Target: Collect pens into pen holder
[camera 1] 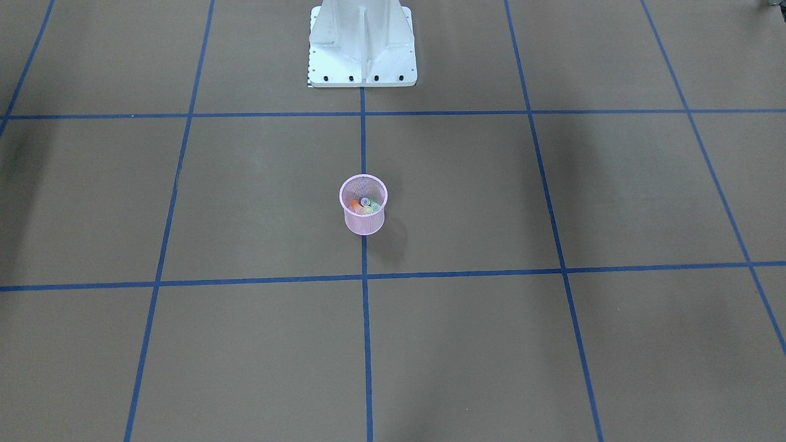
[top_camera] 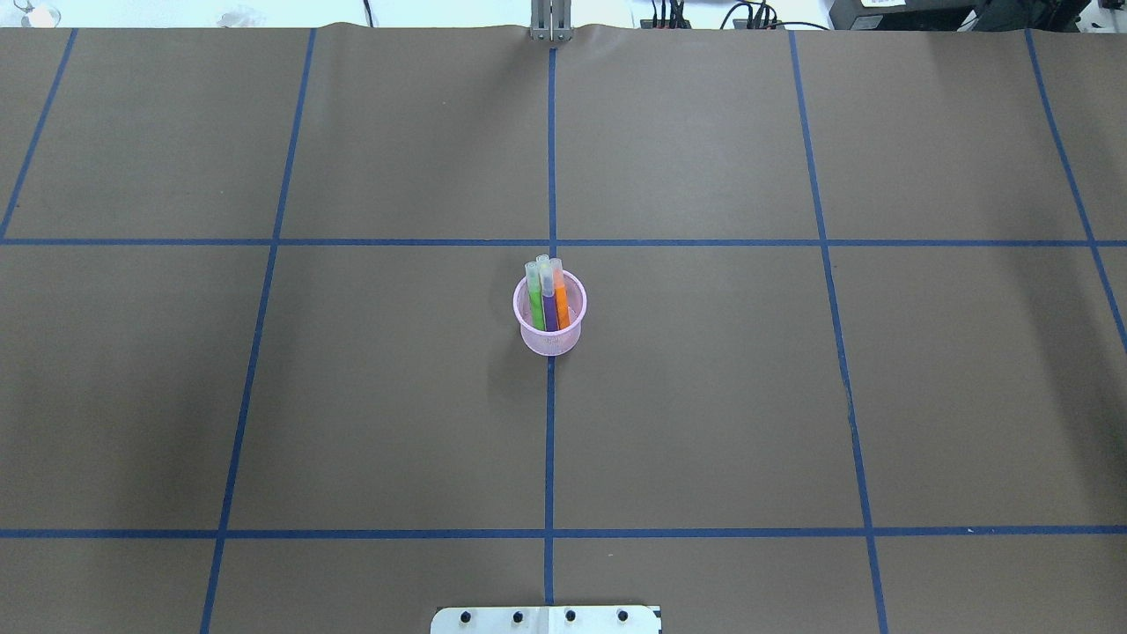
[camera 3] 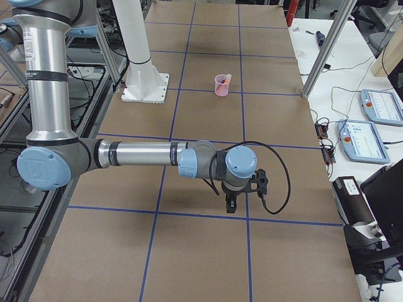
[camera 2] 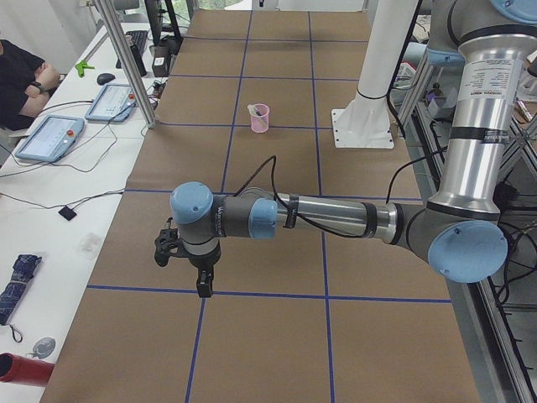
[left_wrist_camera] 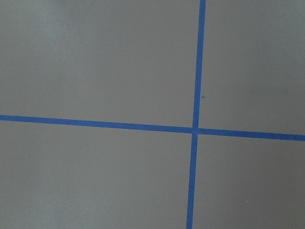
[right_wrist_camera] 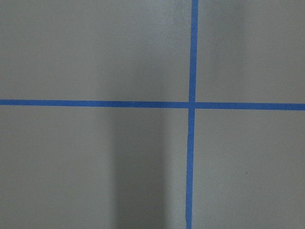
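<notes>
The pink mesh pen holder [top_camera: 550,342] stands upright at the middle of the table, on the centre blue line. Inside it, several pens [top_camera: 550,304] lean toward the far side: a green pen [top_camera: 535,306], a purple one and an orange pen [top_camera: 562,305], with pale caps above the rim. From the front view I look down on their cap ends [camera 1: 365,205] inside the holder [camera 1: 365,224]. My left gripper [camera 2: 201,281] hangs over the table's left end and my right gripper [camera 3: 231,204] over the right end, both far from the holder. I cannot tell whether either is open or shut.
Brown paper with a blue tape grid covers the table [top_camera: 704,396]. The robot's white base [camera 1: 362,55] stands behind the holder. Both wrist views show only paper and tape crossings. A person sits by tablets [camera 2: 50,134] on a side bench.
</notes>
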`<act>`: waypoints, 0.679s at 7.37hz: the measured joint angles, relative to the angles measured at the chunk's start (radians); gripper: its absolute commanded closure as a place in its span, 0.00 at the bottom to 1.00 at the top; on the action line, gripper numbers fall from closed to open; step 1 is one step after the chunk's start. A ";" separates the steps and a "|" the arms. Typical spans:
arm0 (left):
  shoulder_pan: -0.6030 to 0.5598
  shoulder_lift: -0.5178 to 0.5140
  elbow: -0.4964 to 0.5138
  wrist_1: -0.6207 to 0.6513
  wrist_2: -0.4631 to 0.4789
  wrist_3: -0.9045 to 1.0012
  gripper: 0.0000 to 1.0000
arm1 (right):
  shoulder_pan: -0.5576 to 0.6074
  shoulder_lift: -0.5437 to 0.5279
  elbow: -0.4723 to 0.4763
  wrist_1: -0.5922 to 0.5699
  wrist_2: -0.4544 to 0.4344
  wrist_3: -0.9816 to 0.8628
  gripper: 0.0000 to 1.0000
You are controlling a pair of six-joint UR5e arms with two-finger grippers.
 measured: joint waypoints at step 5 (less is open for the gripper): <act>0.000 0.000 -0.004 -0.003 0.000 0.001 0.01 | 0.008 -0.093 0.098 0.003 -0.004 0.006 0.01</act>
